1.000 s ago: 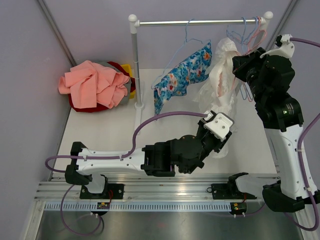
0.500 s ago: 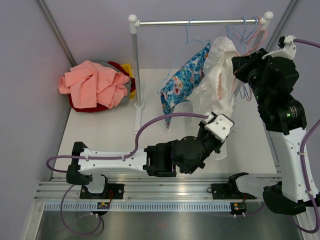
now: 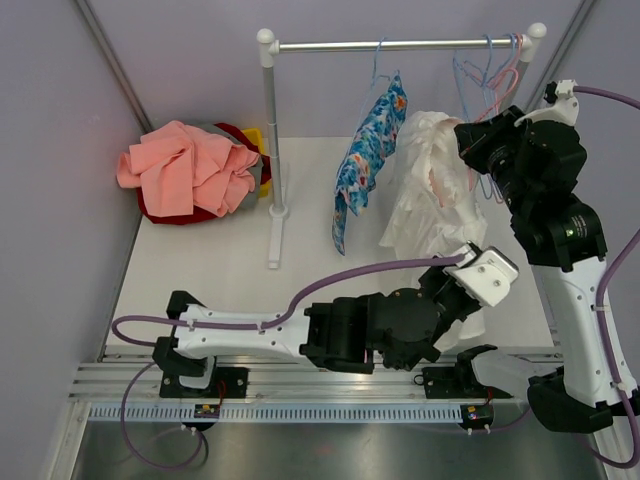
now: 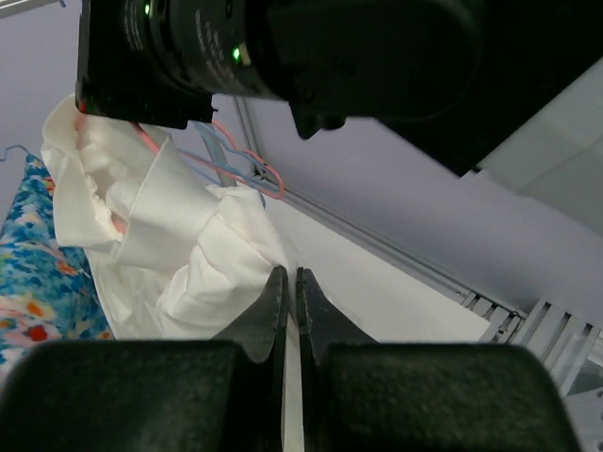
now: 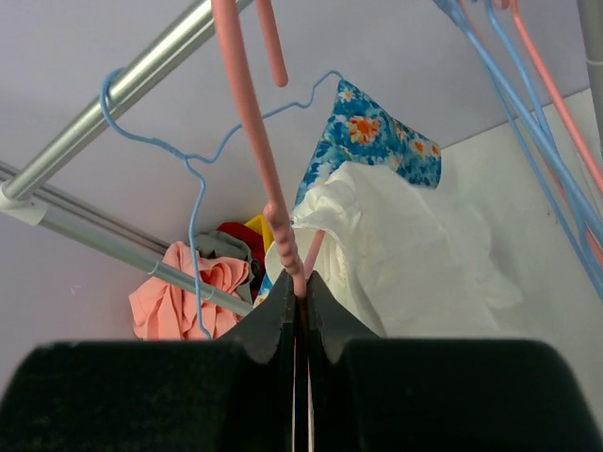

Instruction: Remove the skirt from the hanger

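The white skirt (image 3: 430, 190) hangs bunched on a pink hanger (image 3: 438, 183) below the right end of the rail (image 3: 400, 45). My right gripper (image 3: 470, 150) is shut on the pink hanger (image 5: 252, 141), gripping it just below its ribbed neck, with the skirt (image 5: 424, 254) right behind the fingers. My left gripper (image 3: 462, 290) is high, over the table's middle right, and is shut on a lower fold of the skirt (image 4: 160, 245). The fabric runs taut into its closed jaws. The left gripper (image 4: 289, 275) and the right gripper (image 5: 301, 281) each show in their own wrist view.
A blue floral garment (image 3: 365, 160) hangs on a thin blue hanger left of the skirt. Several empty blue and pink hangers (image 3: 495, 65) hang at the rail's right end. A pile of pink, red and yellow clothes (image 3: 190, 170) lies at the back left. The rail's post (image 3: 272, 150) stands mid-table.
My left gripper has moved right and toward the near edge, drawing the skirt's lower part with it. The floral garment has swung from tilted to hanging straight. The right arm has shifted only slightly.
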